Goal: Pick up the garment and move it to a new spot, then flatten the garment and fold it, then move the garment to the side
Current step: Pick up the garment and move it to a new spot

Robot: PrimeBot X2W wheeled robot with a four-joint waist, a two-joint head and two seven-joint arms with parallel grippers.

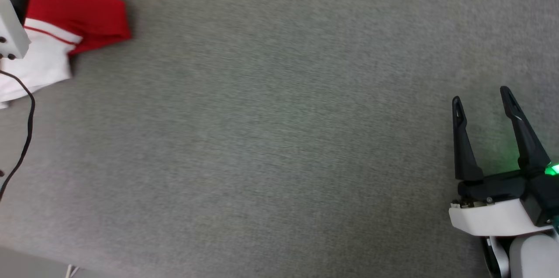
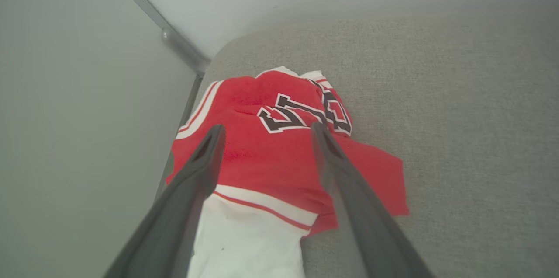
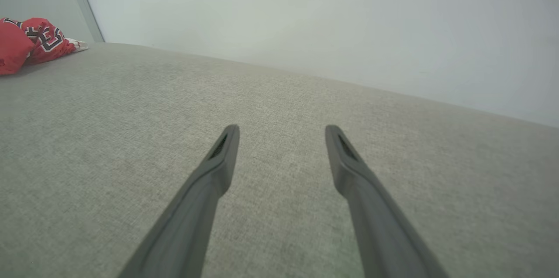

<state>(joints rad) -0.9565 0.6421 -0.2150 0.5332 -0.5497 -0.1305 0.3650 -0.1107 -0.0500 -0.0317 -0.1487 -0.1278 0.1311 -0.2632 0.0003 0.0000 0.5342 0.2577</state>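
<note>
The garment (image 2: pixel 270 160) lies crumpled, unlifted; all steps left. The left gripper (image 2: pixel 266 129) above it and right gripper (image 1: pixel 481 95) hold fingers wide.

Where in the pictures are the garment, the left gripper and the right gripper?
garment (image 2: pixel 262 168): left wrist view, on the red cloth near the black number.
left gripper (image 2: pixel 267 126): left wrist view, midway between its fingertips.
right gripper (image 1: pixel 481 94): head view, midway between its fingertips.
</note>
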